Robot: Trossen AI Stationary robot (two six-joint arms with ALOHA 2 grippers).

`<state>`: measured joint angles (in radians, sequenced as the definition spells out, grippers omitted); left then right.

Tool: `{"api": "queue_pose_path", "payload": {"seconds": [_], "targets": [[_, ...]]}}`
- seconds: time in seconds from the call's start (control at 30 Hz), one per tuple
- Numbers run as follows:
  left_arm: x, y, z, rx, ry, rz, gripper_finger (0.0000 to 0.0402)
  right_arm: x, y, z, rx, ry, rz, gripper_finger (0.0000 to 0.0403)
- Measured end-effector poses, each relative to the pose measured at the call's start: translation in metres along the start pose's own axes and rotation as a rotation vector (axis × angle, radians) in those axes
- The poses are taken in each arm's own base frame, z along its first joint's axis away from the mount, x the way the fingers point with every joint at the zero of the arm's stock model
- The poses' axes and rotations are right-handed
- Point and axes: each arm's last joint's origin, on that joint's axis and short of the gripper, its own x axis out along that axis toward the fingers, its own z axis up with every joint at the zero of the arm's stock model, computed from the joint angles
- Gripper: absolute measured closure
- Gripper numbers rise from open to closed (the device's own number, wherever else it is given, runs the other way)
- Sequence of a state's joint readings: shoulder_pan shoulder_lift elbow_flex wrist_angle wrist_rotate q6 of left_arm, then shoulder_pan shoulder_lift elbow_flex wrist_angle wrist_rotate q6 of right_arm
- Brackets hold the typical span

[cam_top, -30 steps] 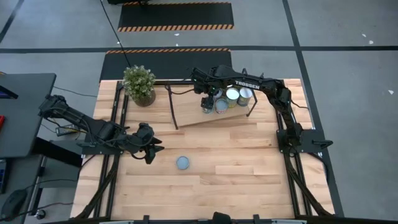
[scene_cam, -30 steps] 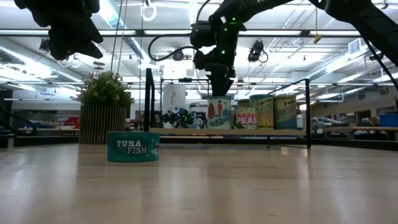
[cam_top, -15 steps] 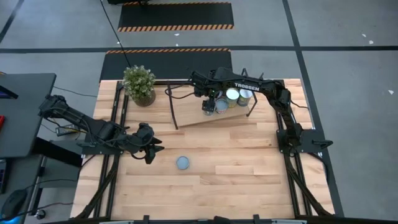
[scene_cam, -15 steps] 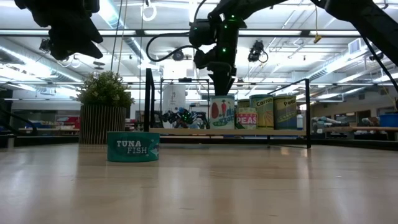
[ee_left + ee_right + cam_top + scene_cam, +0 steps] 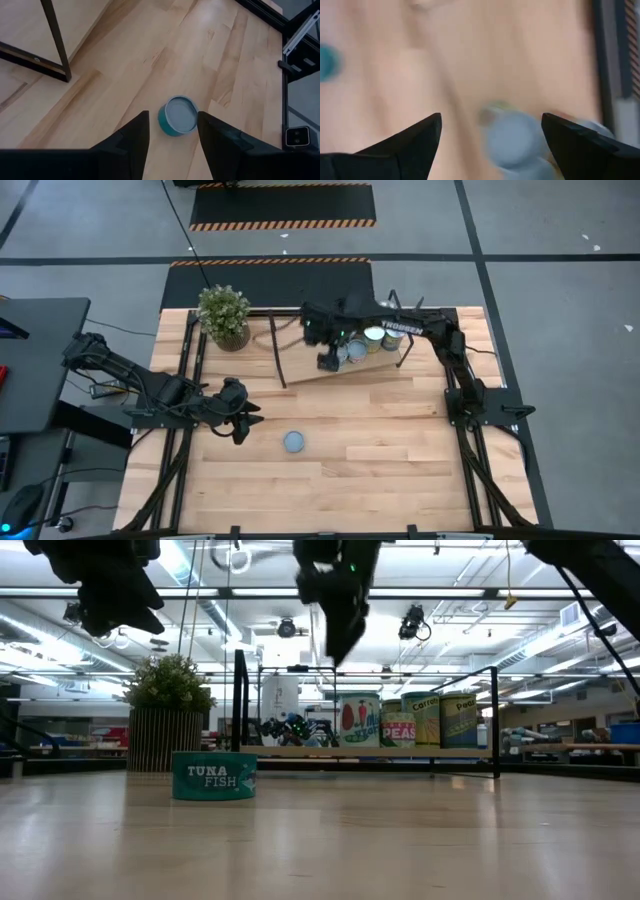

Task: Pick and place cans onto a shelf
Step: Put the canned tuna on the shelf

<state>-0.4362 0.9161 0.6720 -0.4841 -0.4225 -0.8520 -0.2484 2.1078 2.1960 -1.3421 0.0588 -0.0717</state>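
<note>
Several tall cans stand upright on the shelf (image 5: pixel 330 372), a light board in a black wire frame, at the table's far side: one with a vegetable label (image 5: pixel 358 720), a peas can (image 5: pixel 398 728) and others (image 5: pixel 373 336). A flat teal tuna can (image 5: pixel 294 442) rests on its base on the tabletop, also in the low view (image 5: pixel 213 775). My right gripper (image 5: pixel 326 360) is open and empty, above the shelf's left part, up and left of the cans (image 5: pixel 335 648). My left gripper (image 5: pixel 240 423) is open, hovering left of the tuna can (image 5: pixel 178 116).
A potted plant (image 5: pixel 223 316) stands at the far left corner, beside the shelf's black frame posts (image 5: pixel 277 358). The wooden tabletop (image 5: pixel 380 470) stretches to the near edge. The right wrist view shows a blurred can top (image 5: pixel 512 141) between its spread fingers.
My right gripper has let go of the vegetable-label can, risen clear of it and gone a little toward the table's left. The can stays upright on the shelf beside the others.
</note>
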Motion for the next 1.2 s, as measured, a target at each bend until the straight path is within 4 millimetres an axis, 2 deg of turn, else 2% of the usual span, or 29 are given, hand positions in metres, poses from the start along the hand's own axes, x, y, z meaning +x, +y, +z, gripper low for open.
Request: {"api": "queue_pose_path", "payload": {"seconds": [0.13,0.33,0.53,0.7,0.87,1.0,1.1,1.2], "targets": [[0.000,0.000,0.000,0.011,0.002,0.001,0.0230,-0.001,0.051,0.007,-0.121,-0.069,0.117,0.0051],[0.000,0.001,-0.001,0.015,0.008,0.006,0.0230,0.009,0.131,0.008,-0.303,-0.202,0.253,0.0051],[0.000,-0.001,-0.004,0.022,0.109,-0.070,0.0230,0.028,0.185,-0.001,-0.339,-0.281,0.255,0.0051],[-0.001,0.001,-0.009,0.041,0.187,-0.078,0.0230,0.049,0.214,-0.012,-0.337,-0.338,0.259,0.0042],[-0.001,0.001,-0.009,0.005,0.202,-0.092,0.0230,0.066,0.224,-0.022,-0.251,-0.345,0.250,0.0016],[-0.001,-0.001,-0.010,-0.035,0.261,-0.135,0.0230,0.058,0.225,-0.017,-0.165,-0.358,0.269,0.0004],[-0.002,-0.001,-0.012,-0.044,0.308,-0.158,0.0230,0.044,0.227,-0.010,-0.203,-0.417,0.251,0.0003],[-0.003,0.002,-0.016,-0.077,0.370,-0.138,0.0230,0.042,0.224,-0.007,-0.223,-0.440,0.228,0.0004]]}}
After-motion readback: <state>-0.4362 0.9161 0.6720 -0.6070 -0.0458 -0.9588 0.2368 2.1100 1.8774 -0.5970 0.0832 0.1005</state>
